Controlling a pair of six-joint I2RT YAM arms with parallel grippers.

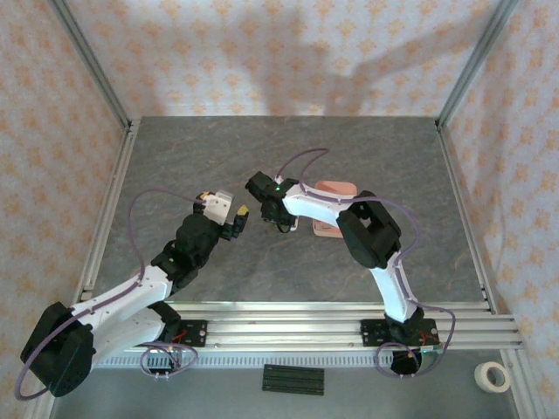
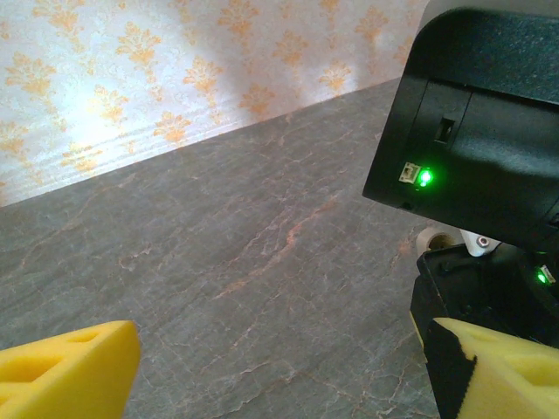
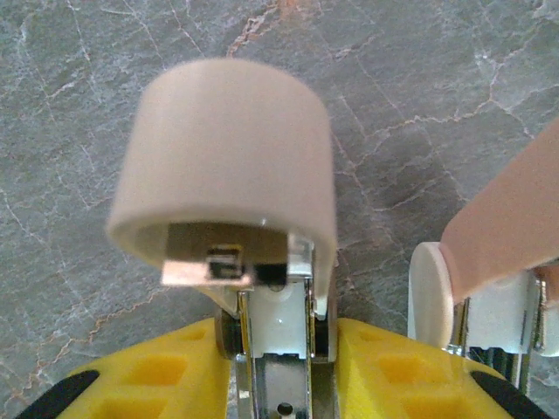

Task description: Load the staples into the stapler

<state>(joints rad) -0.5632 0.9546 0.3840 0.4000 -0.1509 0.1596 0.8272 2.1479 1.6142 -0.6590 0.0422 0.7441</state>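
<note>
Stapler (image 3: 231, 157) clamped in right end effector (image 3: 279, 371), over mid tabletop (image 3: 87, 131). Lower body cut off by frame, magazine interior blurred. Pale-pink rounded cap, steel channel beneath. Left end effector (image 2: 279, 375) spread wide. Grey marbled surface, orange-patterned wallpaper (image 2: 131, 70). Tray (image 1: 336, 186) half hidden behind right arm.

A: What sits on the grey marbled table (image 1: 218, 157)?
B: A salmon-pink tray (image 1: 336, 187), toward 2 o'clock of centre. Off it, a white tape roll (image 1: 497, 376) at 5 o'clock and a black rectangular strip (image 1: 293, 379) at 6.
</note>
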